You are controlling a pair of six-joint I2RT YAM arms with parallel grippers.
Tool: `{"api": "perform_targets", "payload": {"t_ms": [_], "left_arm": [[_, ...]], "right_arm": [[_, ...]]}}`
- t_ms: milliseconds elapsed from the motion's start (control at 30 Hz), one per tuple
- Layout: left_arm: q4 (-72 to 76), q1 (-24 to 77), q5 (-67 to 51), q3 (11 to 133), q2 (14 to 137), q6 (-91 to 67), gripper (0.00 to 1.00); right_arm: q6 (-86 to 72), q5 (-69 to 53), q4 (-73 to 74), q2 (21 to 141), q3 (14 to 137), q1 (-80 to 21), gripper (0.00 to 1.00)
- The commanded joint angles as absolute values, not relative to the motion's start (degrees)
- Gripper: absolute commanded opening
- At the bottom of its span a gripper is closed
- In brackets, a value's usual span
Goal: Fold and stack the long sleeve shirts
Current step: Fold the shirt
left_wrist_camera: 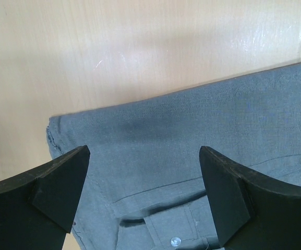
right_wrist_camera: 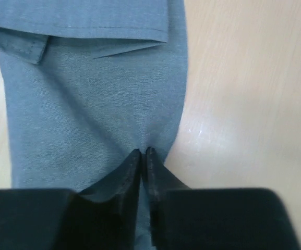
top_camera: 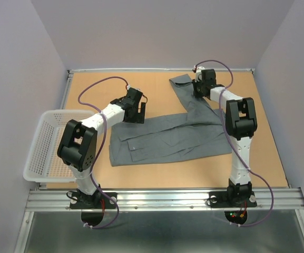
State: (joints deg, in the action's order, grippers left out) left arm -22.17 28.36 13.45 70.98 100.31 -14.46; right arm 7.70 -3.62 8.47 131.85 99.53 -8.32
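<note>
A grey long sleeve shirt (top_camera: 167,139) lies flat across the middle of the table, with one sleeve (top_camera: 186,92) stretched toward the far edge. My left gripper (top_camera: 141,112) hovers over the shirt's far left edge. In the left wrist view it (left_wrist_camera: 144,151) is wide open above the cloth (left_wrist_camera: 192,130), with a pale button (left_wrist_camera: 176,240) below it. My right gripper (top_camera: 199,87) is down on the far sleeve. In the right wrist view its jaws (right_wrist_camera: 144,151) are pressed together, pinching a fold of the sleeve (right_wrist_camera: 87,104) near its right edge.
A white mesh basket (top_camera: 43,142) stands at the table's left edge, close to the left arm. Bare wooden tabletop (top_camera: 257,137) lies to the right of the shirt and behind it. Walls close in the far and side edges.
</note>
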Motion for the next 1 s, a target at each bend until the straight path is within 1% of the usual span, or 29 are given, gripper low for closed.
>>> {"api": "perform_targets", "payload": {"t_ms": [0, 67, 233, 333, 367, 400, 600, 700, 833, 900, 967], "left_arm": [[-22.3, 28.1, 14.5, 70.9, 96.0, -15.0, 0.98], [-22.3, 28.0, 14.4, 71.2, 95.8, -15.0, 0.98], [-22.2, 28.1, 14.4, 71.9, 94.5, -15.4, 0.98], [-22.2, 28.0, 14.6, 72.0, 93.7, -15.6, 0.98], [-22.2, 28.1, 14.6, 72.0, 93.4, -15.8, 0.98], [-22.1, 28.1, 14.6, 71.8, 93.3, -15.9, 0.98], [-21.2, 28.1, 13.9, 69.9, 92.4, -17.1, 0.98], [-20.8, 28.1, 13.3, 69.0, 92.0, -17.9, 0.98], [-19.9, 28.1, 12.2, 67.9, 90.8, -18.5, 0.98], [-19.6, 28.1, 11.5, 67.4, 90.3, -19.0, 0.98], [-19.2, 28.1, 10.3, 67.1, 90.0, -19.3, 0.98]], "right_arm": [[9.1, -1.7, 9.5, 133.2, 97.9, -8.5, 0.08], [9.5, -1.3, 9.9, 131.8, 98.2, -8.5, 0.0], [10.6, -1.6, 11.1, 126.2, 99.0, -8.6, 0.0], [10.2, -3.9, 11.6, 118.8, 95.9, -9.0, 0.01], [9.9, -4.7, 11.6, 118.7, 94.9, -9.2, 0.0], [9.7, -5.5, 11.9, 115.3, 93.8, -9.5, 0.01], [6.1, -9.0, 12.9, 102.8, 80.1, -14.5, 0.0], [3.8, -11.6, 12.9, 98.5, 73.9, -17.4, 0.01], [-0.3, -14.7, 13.2, 92.5, 62.0, -21.5, 0.01], [-3.7, -16.9, 13.1, 89.1, 58.2, -23.5, 0.03], [-4.9, -18.1, 13.1, 86.3, 53.5, -24.7, 0.1]]}}
